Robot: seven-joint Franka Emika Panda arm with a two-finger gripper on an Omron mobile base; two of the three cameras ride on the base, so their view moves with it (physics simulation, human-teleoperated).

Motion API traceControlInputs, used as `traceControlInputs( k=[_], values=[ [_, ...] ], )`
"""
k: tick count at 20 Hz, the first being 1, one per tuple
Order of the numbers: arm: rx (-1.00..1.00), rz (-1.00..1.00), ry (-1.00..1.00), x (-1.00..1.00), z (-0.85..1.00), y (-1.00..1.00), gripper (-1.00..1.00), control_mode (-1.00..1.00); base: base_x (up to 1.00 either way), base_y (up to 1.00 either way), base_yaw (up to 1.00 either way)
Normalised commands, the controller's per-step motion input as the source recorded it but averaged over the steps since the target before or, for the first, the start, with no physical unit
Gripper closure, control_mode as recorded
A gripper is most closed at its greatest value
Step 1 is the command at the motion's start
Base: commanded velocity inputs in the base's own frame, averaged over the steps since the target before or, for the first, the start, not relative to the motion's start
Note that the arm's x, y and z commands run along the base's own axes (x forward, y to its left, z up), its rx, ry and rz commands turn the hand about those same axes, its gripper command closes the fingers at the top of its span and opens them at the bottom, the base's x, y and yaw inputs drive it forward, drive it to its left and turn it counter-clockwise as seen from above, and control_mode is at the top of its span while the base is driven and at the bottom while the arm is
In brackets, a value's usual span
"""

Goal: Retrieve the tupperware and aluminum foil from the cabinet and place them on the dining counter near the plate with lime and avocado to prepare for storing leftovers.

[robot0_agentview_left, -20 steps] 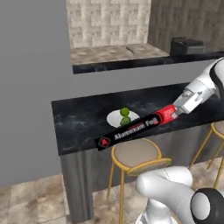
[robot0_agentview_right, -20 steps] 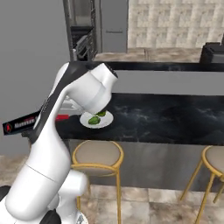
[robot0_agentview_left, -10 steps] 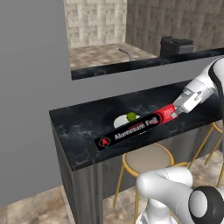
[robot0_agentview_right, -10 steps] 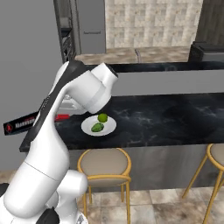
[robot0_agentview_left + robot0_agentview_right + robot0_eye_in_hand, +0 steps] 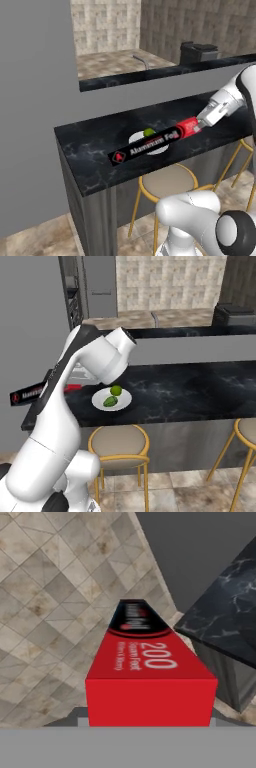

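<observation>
Left base view: foil [image 5: 152, 145] held out over the counter [image 5: 95, 150].
My gripper [image 5: 198, 125] was closed on the foil's red end, the box lying nearly level with its black end toward the counter's left corner. It crossed in front of the plate [image 5: 140, 137], and the lime [image 5: 149, 132] showed just above it. From the right base view the foil [image 5: 29, 394] stuck out past my arm at the counter's [image 5: 200, 391] left end; the plate [image 5: 122, 400] carried the lime [image 5: 116, 390] and the avocado [image 5: 110, 401], touching each other. A stool [image 5: 119, 442] stood below the plate. In the hand view the foil [image 5: 150, 669] ran away from me over tiled floor [image 5: 50, 587], the counter [image 5: 230, 627] corner to its right.
</observation>
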Motion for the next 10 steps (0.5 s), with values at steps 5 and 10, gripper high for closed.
traceControlInputs(
  k=[5,10],
  values=[
    [0.0,-0.16,0.0,0.39,-0.06,-0.03,1.0,-1.0,0.0,0.0,0.0],
    [0.0,-0.24,-0.06,0.29,-0.13,-0.42,1.0,-1.0,0.0,0.0,0.0]
  ],
)
